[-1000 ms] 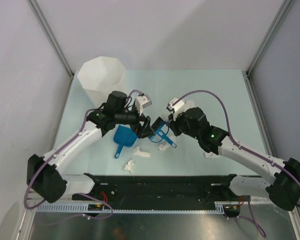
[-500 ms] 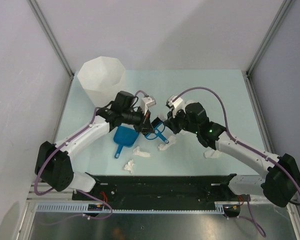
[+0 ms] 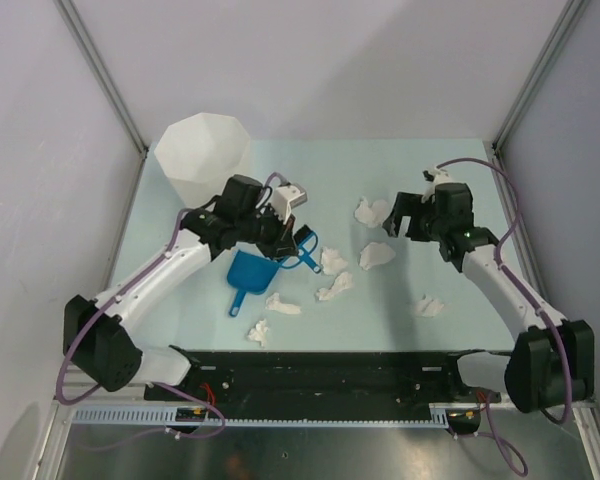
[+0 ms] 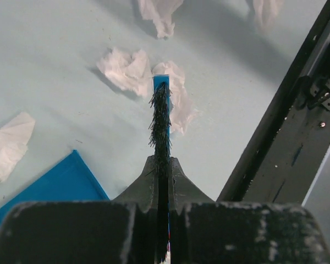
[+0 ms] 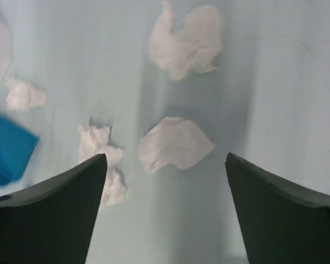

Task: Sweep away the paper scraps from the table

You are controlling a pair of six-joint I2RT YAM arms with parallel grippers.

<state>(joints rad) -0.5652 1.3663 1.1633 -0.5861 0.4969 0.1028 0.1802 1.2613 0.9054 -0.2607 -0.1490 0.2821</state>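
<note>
A small blue brush with black bristles (image 4: 160,118) is clamped in my left gripper (image 4: 161,162), which is shut on it above the table (image 3: 450,170). From above, the brush (image 3: 302,248) hangs just right of the blue dustpan (image 3: 248,272), which lies flat. Paper scraps lie around: one (image 3: 332,260) right of the brush, others (image 3: 377,255) (image 3: 370,212) near my right gripper (image 3: 398,222). That gripper (image 5: 166,157) is open and empty, hovering over a scrap (image 5: 175,144). More scraps (image 3: 283,305) (image 3: 260,330) (image 3: 427,306) lie toward the front.
A tall white faceted bin (image 3: 202,150) stands at the back left corner. The black front rail (image 3: 320,365) runs along the near edge and shows in the left wrist view as the rail (image 4: 297,137). Grey walls close in both sides.
The brush passed from my right gripper to my left. The left shut on it; the right opened and pulled back to the right, uncovering the scraps in the middle.
</note>
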